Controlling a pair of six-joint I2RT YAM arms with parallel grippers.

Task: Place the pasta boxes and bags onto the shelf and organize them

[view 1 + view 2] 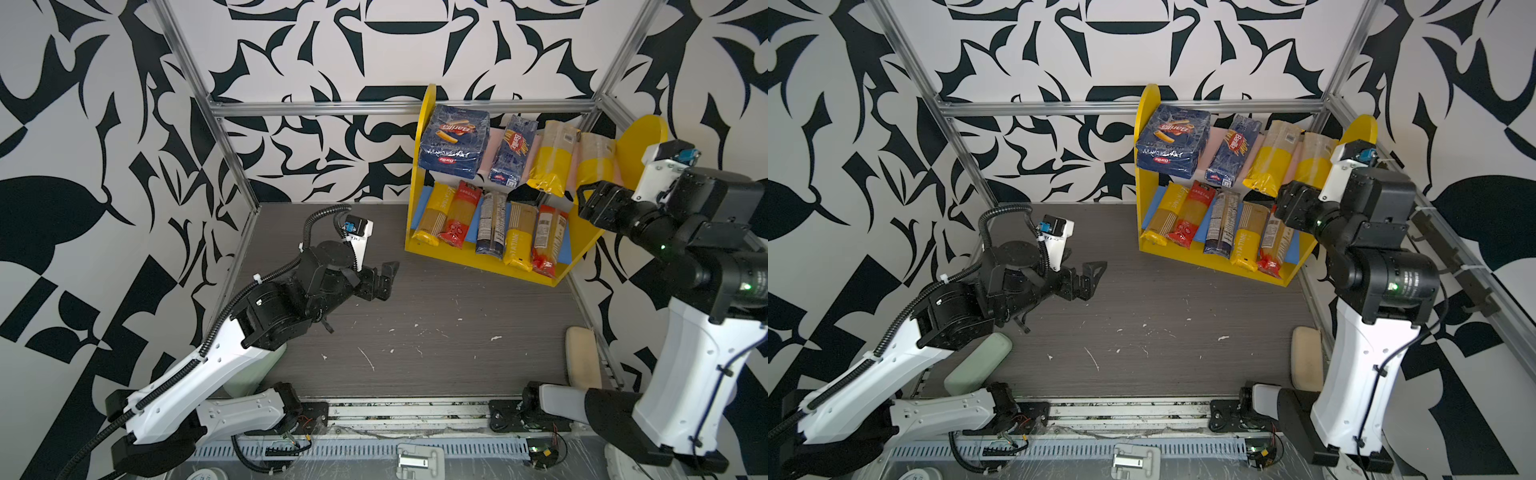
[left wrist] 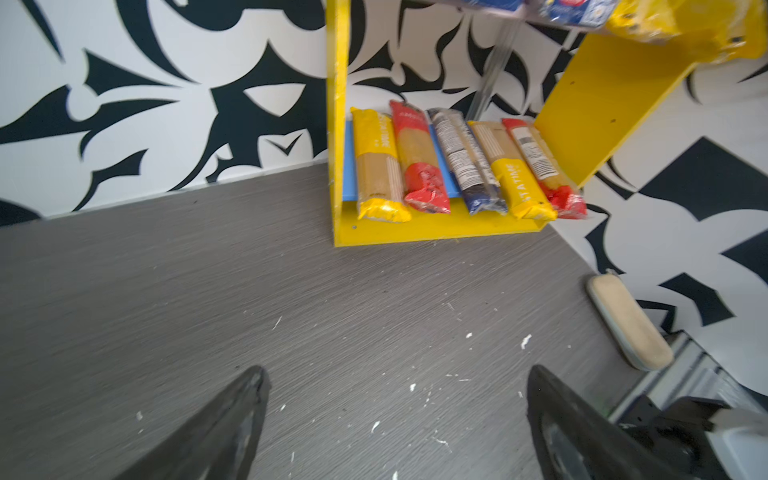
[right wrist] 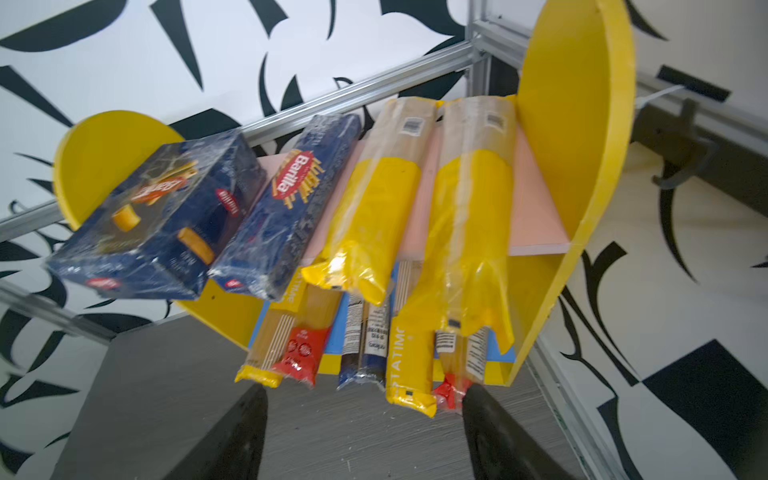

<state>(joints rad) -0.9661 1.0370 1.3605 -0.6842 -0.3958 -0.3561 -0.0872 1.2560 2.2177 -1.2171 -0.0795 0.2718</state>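
Top views, then wrists: shelf (image 1: 428, 112) stocked, both my tools empty.
In both top views wide box (image 1: 453, 141), narrow box (image 1: 513, 149) and two yellow-ended bags (image 1: 548, 162) lie on the pink board (image 1: 495, 145); five bags (image 1: 461, 212) line the blue board (image 1: 420, 199); my right gripper (image 1: 584, 199) hangs just off the outermost yellow bag (image 1: 594, 164). Left wrist: left gripper (image 2: 395, 415) spread wide over the table (image 2: 208, 291), well apart from the shelf. Right wrist: jaws parted, nothing between them; bag ends overhang the pink board. I judge the step is a grasp: open the right gripper wider, go to the bags and close on one; open table lies behind.
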